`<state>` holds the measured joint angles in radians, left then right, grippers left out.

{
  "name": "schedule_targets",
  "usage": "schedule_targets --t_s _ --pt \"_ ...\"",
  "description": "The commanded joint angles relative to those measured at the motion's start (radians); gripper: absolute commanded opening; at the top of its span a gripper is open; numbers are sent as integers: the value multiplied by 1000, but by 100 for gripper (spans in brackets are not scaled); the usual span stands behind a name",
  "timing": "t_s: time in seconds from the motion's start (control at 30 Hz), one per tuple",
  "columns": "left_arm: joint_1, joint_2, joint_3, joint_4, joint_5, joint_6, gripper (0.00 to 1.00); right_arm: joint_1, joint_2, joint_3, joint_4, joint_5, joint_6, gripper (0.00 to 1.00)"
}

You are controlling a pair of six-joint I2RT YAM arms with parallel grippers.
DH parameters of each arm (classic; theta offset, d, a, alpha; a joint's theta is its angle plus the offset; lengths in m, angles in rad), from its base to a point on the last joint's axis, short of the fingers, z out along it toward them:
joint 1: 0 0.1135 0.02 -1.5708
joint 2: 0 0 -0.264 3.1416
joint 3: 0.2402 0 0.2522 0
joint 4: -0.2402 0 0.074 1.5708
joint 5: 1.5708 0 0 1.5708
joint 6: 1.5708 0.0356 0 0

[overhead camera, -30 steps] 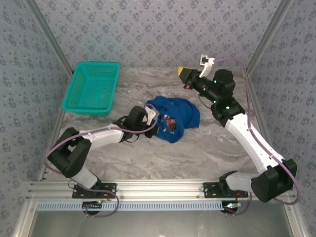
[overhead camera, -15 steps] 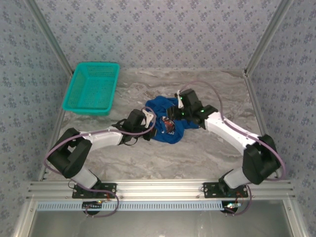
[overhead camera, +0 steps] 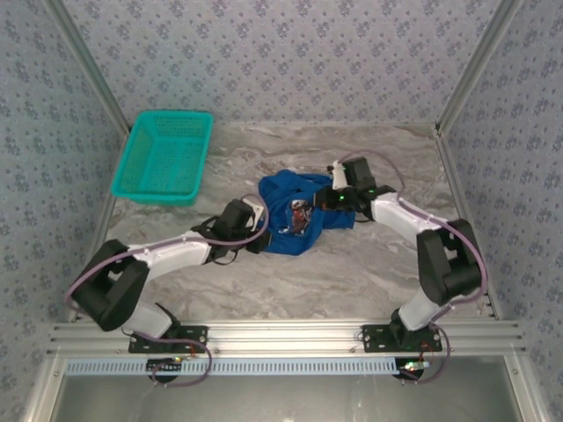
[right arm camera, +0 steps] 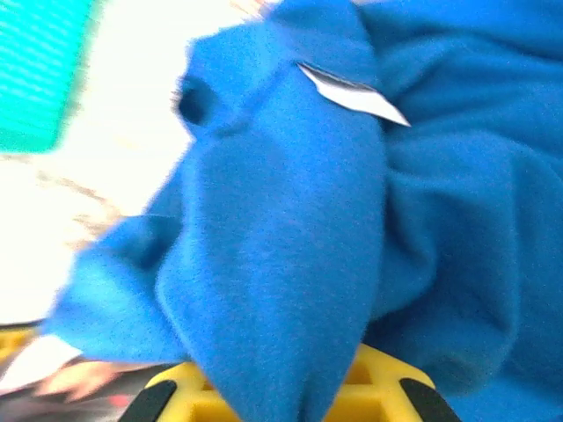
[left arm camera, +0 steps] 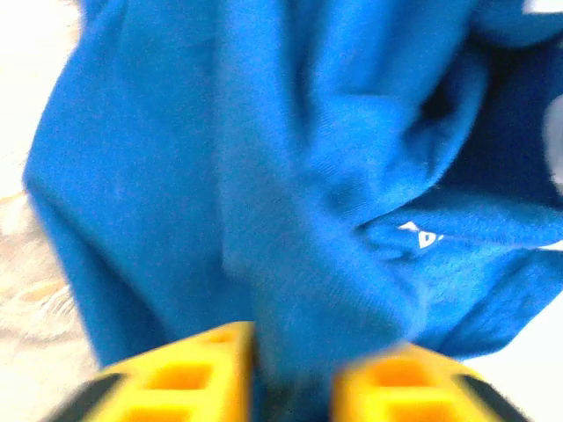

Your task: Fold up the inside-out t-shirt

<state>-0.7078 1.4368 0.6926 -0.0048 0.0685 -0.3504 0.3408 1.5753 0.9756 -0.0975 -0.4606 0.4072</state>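
The inside-out t-shirt lies crumpled in a royal-blue heap at the table's middle, with a bit of pale and red print showing. My left gripper is at its left edge. In the left wrist view its yellow fingers stand apart with a thick fold of the t-shirt lying between them. My right gripper is at the heap's right side. In the right wrist view it is shut on a ridge of the t-shirt, which rises out of the jaws and hides the fingertips. A white label shows further up.
A teal mesh basket stands at the back left of the marble table, and its corner shows in the right wrist view. Patterned walls and metal posts close in the back and sides. A rail runs along the near edge.
The right arm swung down from the back right to the shirt's right side and closed on cloth. The left gripper's jaws have parted, and the heap shifted slightly.
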Motion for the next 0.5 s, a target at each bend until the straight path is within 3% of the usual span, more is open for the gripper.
schedule_targets --t_s 0.0,0.17,0.3,0.47 --pt "-3 -159 -27 -10 -6 -16 48 -6 -106 -73 227 -327 127 3" --pt "-2 -287 -23 128 148 -44 71 0 -171 -119 228 -321 116 1" --pt "-19 -130 113 91 261 -64 69 -2 -179 -122 227 -297 117 0" --pt "-30 4 219 31 202 -14 61 -2 -181 -123 218 -287 112 0"
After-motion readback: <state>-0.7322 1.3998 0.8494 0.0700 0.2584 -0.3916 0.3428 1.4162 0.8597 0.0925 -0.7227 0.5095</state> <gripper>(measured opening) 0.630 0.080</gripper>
